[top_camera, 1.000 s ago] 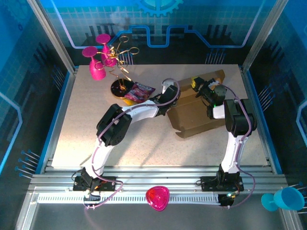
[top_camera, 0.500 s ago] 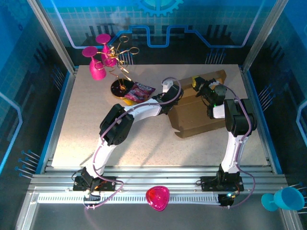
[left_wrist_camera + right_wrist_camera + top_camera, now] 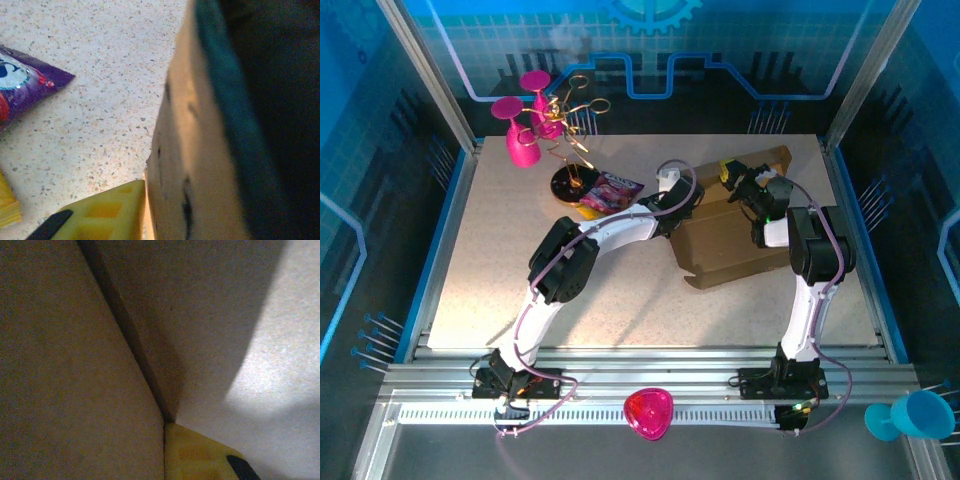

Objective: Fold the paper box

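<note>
Reaching across the table [image 3: 500, 270] from the lower left of the top view, the left arm has its end effector [image 3: 680, 200] at the left edge of the paper box [image 3: 725, 245]. The box lies right of centre in that frame, a brown cardboard sheet with a flap along its upper edge. In the left wrist view one yellow finger [image 3: 105, 215] sits at the bottom, just beside a cardboard edge [image 3: 185, 165] that runs up the middle. Whether this end effector is released or clenched cannot be told. A purple snack packet [image 3: 20, 90] lies on the speckled table at the left of that frame, apart from the box.

The right end effector [image 3: 738, 178] is at the box's upper edge and is clenched. In its wrist view a yellow finger [image 3: 195, 455] touches a cardboard fold [image 3: 65, 380]. A flap is pinched.
</note>
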